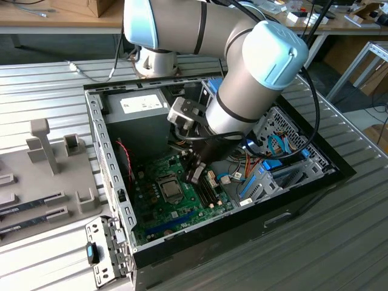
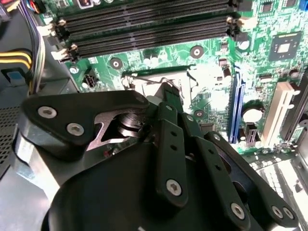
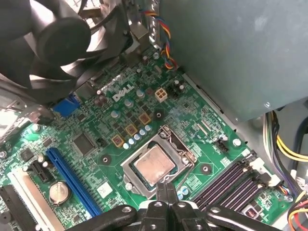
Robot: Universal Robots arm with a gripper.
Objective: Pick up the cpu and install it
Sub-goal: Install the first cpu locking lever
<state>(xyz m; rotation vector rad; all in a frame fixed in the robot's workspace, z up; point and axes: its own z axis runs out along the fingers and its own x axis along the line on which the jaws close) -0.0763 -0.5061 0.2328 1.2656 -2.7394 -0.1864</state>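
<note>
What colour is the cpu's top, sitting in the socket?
Silvery-grey metal; the cpu shows best in the first wrist view.

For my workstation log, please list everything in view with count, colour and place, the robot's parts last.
Open desktop computer case: one, black and bare metal, on the ribbed metal table.
Boxy metal power supply: one, grey, in a corner of the case.
Motherboard: one, green, on the case floor.
Square metal-topped cpu: one, silvery-grey, seated in the motherboard socket.
Long memory slots: four, black, beside the socket.
Round cooling fan: one, black, at the case wall.
Moulded parts tray: one, grey, at the exterior view's left.
Robot arm: one, silver and light blue, reaching into the case.
Gripper: one, black, shut, tips at the cpu's edge.
</note>
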